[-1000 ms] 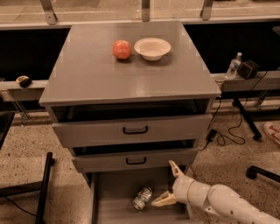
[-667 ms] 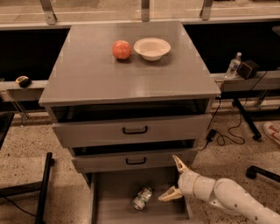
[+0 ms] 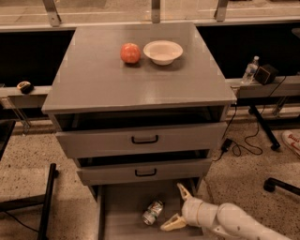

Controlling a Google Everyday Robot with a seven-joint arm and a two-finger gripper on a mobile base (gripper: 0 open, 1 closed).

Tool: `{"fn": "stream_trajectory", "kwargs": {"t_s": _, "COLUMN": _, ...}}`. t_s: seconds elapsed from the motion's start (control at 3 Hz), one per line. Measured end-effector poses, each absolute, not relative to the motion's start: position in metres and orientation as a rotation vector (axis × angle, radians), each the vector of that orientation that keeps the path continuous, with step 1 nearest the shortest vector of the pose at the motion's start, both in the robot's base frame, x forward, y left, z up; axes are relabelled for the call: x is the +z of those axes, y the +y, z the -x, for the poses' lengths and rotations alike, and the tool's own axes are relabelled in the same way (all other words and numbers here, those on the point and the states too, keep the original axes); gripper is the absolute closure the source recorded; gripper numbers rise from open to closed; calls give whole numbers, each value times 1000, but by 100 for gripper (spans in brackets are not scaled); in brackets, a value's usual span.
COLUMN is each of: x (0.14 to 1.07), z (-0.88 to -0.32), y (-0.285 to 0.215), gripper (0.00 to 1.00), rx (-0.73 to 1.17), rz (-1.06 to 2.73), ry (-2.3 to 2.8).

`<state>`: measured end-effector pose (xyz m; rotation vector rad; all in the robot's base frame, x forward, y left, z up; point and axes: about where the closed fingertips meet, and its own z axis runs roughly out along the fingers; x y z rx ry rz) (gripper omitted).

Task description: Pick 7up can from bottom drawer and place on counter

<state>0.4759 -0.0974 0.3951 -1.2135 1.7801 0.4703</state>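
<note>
- One 7up can [image 3: 153, 212] lies on its side in the bottom drawer [image 3: 121, 213], tilted on a diagonal, at about the middle of the tray.
- One gripper [image 3: 178, 207] hangs inside the same drawer, just to the right of the can. Its two tan fingers [image 3: 172, 223] are spread wide apart and hold nothing. One fingertip points up toward the middle drawer, and the other points left at the can's lower end.
- One white arm [image 3: 234, 222] comes in from the lower right corner and ends at the gripper.
- The cabinet has three grey drawers. The bottom one is pulled far out, and the top drawer [image 3: 140, 140] and middle drawer [image 3: 145, 171] are each slightly ajar.
- Two black handles show, one on the top drawer [image 3: 145, 139] and one on the middle drawer [image 3: 146, 173]. No handle can be seen on the bottom drawer.
- The counter [image 3: 140, 89] carries two things near its far edge. One red-orange apple [image 3: 130, 53] and one white bowl [image 3: 163, 51] sit just beside each other, with the apple on the left.
- One clear water bottle [image 3: 251, 70] stands on the ledge right of the cabinet, next to one small black box [image 3: 266, 73].
- One small dark object [image 3: 24, 86] sits on the left ledge, too small to name.
- Black cables [image 3: 239, 146] trail over the speckled floor [image 3: 28, 178] at the right.
- Three metal posts [image 3: 155, 9] rise along the top edge.
</note>
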Motion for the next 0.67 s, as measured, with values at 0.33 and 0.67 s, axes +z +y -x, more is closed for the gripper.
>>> {"fn": "stream_trajectory", "kwargs": {"t_s": 0.33, "x": 340, "z": -452, "y": -70, "gripper": 0, "rx": 496, "rz": 1157, "ry": 1851}}
{"fn": "stream_trajectory", "kwargs": {"t_s": 0.67, "x": 306, "z": -459, "y": -67, "gripper": 0, "rx": 469, "rz": 1109, "ry": 1850}}
